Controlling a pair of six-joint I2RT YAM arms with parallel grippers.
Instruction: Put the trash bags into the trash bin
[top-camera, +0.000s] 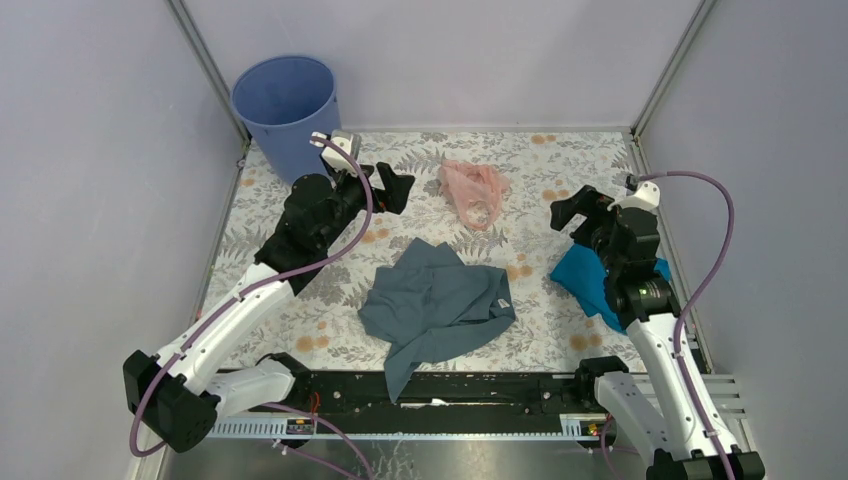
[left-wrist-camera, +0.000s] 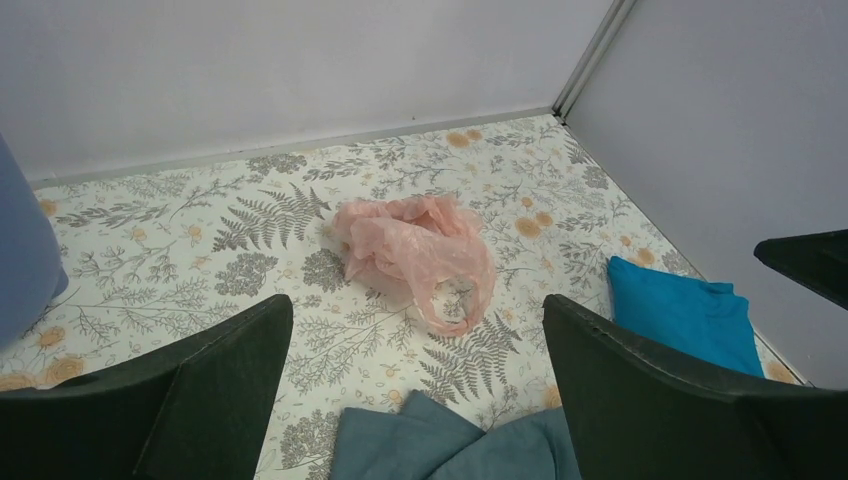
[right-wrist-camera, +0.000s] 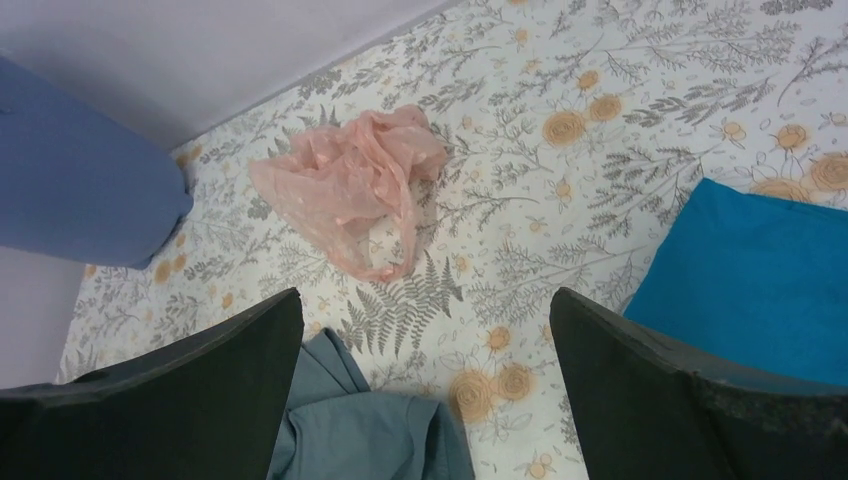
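I see the left gripper (left-wrist-camera: 418, 305) open wide, its 2 fingers (left-wrist-camera: 200, 390) spread well apart with nothing between them but the patterned table (top-camera: 545, 170) below. The right gripper (right-wrist-camera: 425, 297) is likewise open wide and grips nothing. The pink bag (top-camera: 473, 192) lies crumpled on the table toward the far edge, roughly midway across, with 1 loop of plastic trailing toward the near side. It sits between the 2 grippers and neither touches it. In both wrist views it lies ahead of the open fingers. The blue bin (top-camera: 285, 110) stands upright in the far left corner, well apart from the bag. From above I cannot see whether it holds anything. The left gripper is just to the right of the bin's lower wall. A grey-blue garment (top-camera: 435, 300) lies rumpled at the middle of the table, near the bag but apart from it. A turquoise cloth (top-camera: 585, 275) lies at the right side, partly under the right arm.
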